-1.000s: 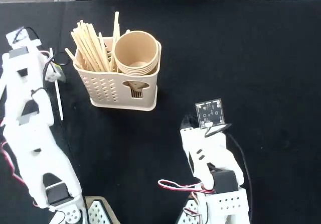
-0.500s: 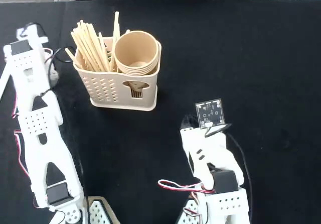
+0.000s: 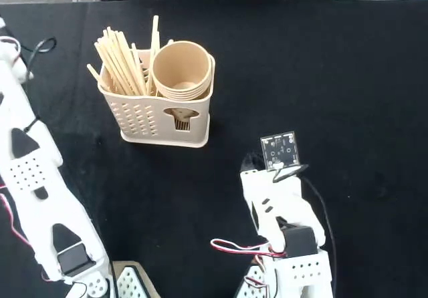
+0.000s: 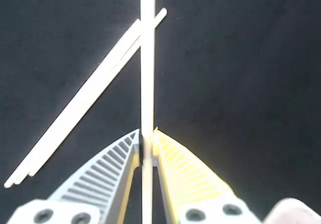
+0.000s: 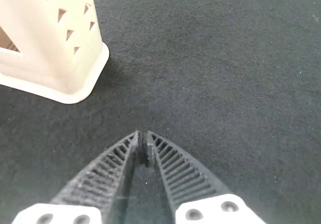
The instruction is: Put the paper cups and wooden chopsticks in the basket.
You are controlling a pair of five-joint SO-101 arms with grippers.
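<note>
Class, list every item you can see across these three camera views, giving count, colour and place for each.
basket: one, cream, on the table
paper cups: nested stack, number unclear, tan, in the basket
bundled chopsticks: many, pale wood, standing in the basket beside the cups
loose chopsticks: three, pale wood, lying side by side on the table
held chopstick: one, pale wood, in the left end effector
table: one, black
left end effector: grey and yellow, shut on the held chopstick
right end effector: black, shut, empty, near the basket
</note>
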